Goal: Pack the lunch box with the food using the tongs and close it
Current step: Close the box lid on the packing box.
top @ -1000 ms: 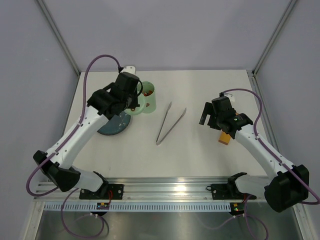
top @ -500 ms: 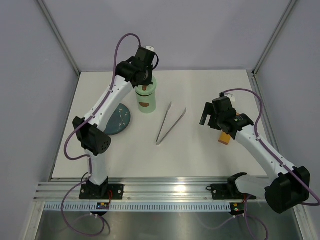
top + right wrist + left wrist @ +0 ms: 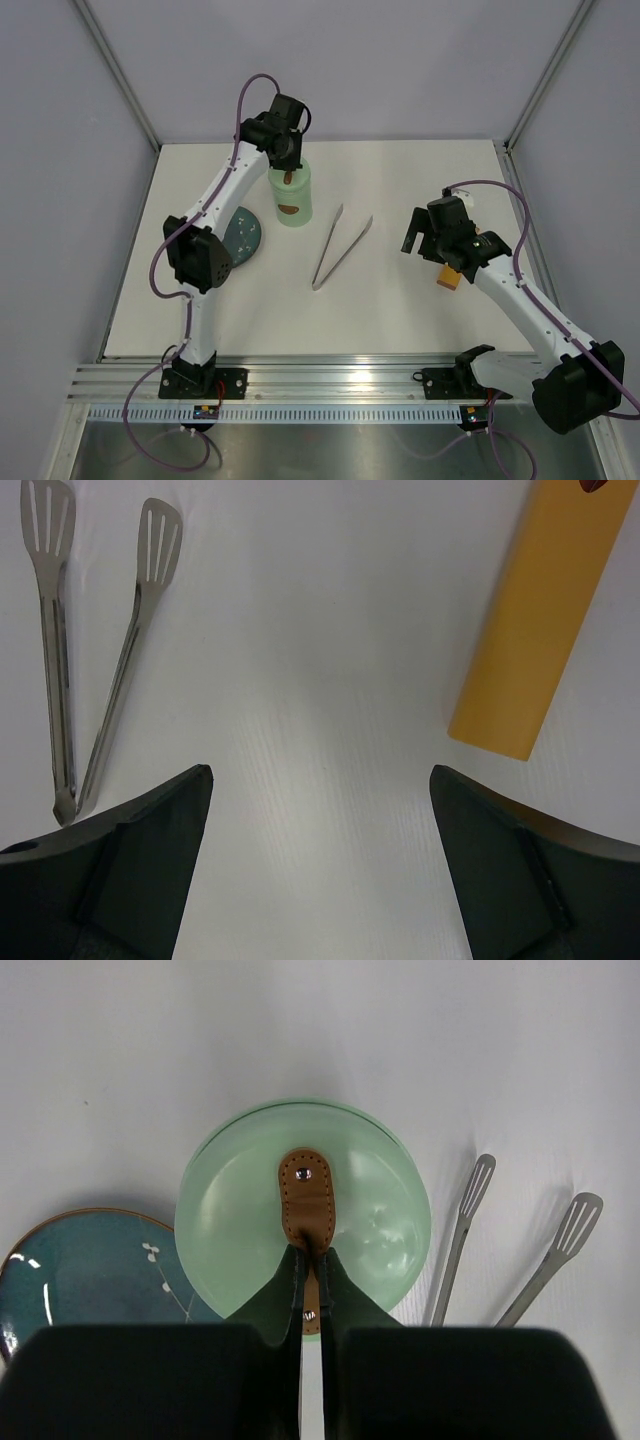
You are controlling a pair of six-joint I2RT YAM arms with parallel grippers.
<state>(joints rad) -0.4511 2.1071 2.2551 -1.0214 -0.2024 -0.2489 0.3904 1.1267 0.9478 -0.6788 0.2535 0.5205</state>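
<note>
The pale green lunch box (image 3: 291, 207) stands upright at the back left with its round lid (image 3: 370, 1210) on top. My left gripper (image 3: 311, 1260) is shut on the lid's brown handle (image 3: 303, 1190), directly above the box (image 3: 288, 168). The food is hidden. The silver tongs (image 3: 340, 248) lie in a narrow V on the table right of the box, also in the left wrist view (image 3: 463, 1235) and the right wrist view (image 3: 85, 680). My right gripper (image 3: 320, 780) hangs open over bare table (image 3: 416, 230), right of the tongs, holding nothing.
A dark blue-grey plate (image 3: 245, 235) lies left of the lunch box, its rim showing in the left wrist view (image 3: 70, 1260). A flat orange-yellow strip (image 3: 540, 620) lies just right of my right gripper, partly under the arm (image 3: 449, 277).
My left arm swung up from beside the plate and carried the lid, held tilted next to the open box, onto the box's top. The right arm hardly moved.
</note>
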